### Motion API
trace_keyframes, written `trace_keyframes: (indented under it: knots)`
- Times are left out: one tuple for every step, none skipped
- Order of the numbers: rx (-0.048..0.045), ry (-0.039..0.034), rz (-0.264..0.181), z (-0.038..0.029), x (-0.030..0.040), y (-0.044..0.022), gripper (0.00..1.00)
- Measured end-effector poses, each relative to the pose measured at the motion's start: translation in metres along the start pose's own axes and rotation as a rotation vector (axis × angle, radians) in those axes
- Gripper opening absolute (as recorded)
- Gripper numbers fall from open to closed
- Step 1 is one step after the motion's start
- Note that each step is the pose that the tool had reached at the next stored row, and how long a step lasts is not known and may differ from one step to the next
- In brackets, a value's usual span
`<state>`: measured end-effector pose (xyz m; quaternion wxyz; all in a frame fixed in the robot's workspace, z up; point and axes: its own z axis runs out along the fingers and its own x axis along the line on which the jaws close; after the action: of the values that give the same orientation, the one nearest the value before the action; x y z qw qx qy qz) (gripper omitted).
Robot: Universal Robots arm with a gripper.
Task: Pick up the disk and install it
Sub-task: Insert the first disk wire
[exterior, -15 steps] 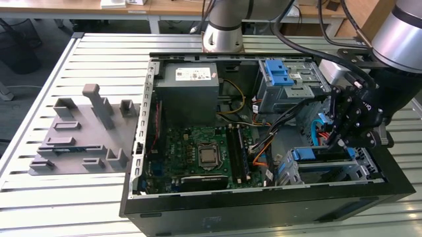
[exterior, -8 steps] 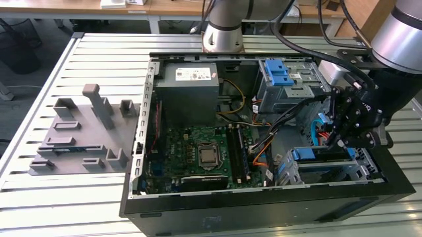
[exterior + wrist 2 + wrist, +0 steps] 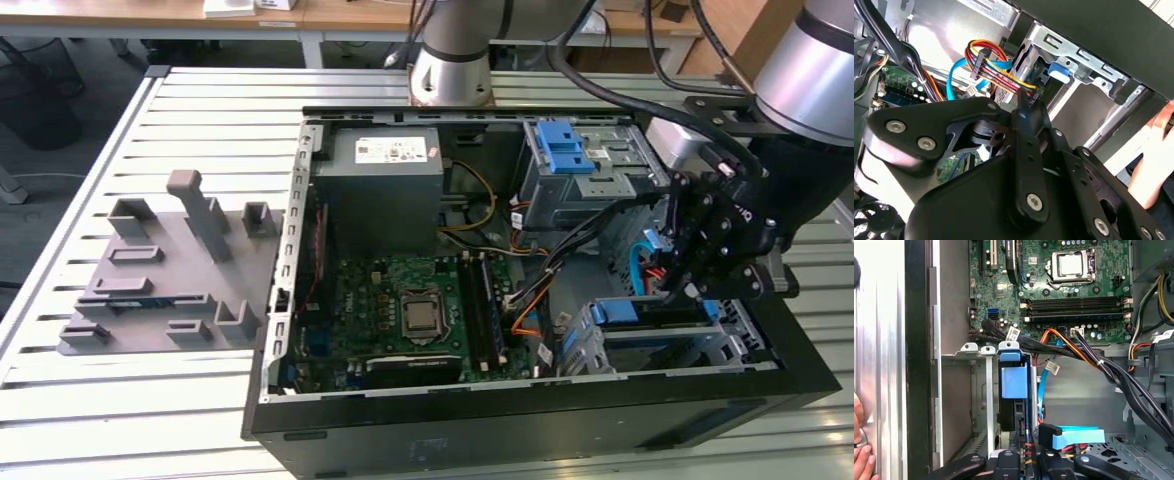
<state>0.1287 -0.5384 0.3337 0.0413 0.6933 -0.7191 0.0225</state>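
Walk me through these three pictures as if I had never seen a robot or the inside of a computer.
The exterior view looks down on an open computer case lying on a slatted metal table. Inside it sit the green motherboard and the grey power-supply box. A grey block of moulded holders lies at the exterior view's left. The silver column at the back and the black assembly at the exterior view's right belong to one robot arm; its pincer hangs over the drive cage.

The two wrist views come from cameras riding on the arm. The first wrist view shows the disk in its blue carrier, standing in the metal cage, with the pincer's black links just below. A person's hand rests at the table edge.
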Motion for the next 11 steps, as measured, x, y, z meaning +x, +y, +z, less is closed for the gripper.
trace_keyframes:
  knots:
    - [0.0000,-0.0001,0.000,-0.0013,0.0001,0.0000,0.24]
    - [0.0000,-0.0002,0.000,-0.0025,0.0002,0.0001,0.24]
    - [0.0000,-0.0003,0.000,-0.0036,0.0003,0.0001,0.24]
    - [0.0000,-0.0003,0.000,-0.0045,0.0004,0.0001,0.24]
    - [0.0000,-0.0004,0.000,-0.0048,0.0004,0.0001,0.22]
    - [0.0000,-0.0006,0.000,-0.0048,0.0004,0.0001,0.22]
    - [0.0000,-0.0005,0.000,-0.0048,0.0004,0.0001,0.16]
    - [0.0000,-0.0004,0.000,-0.0049,0.0004,0.0001,0.11]
    - [0.0000,-0.0003,0.000,-0.0050,0.0004,0.0001,0.11]
    - [0.0000,-0.0002,0.000,-0.0051,0.0004,0.0001,0.11]
    - [0.0000,-0.0003,0.000,-0.0051,0.0004,0.0001,0.11]
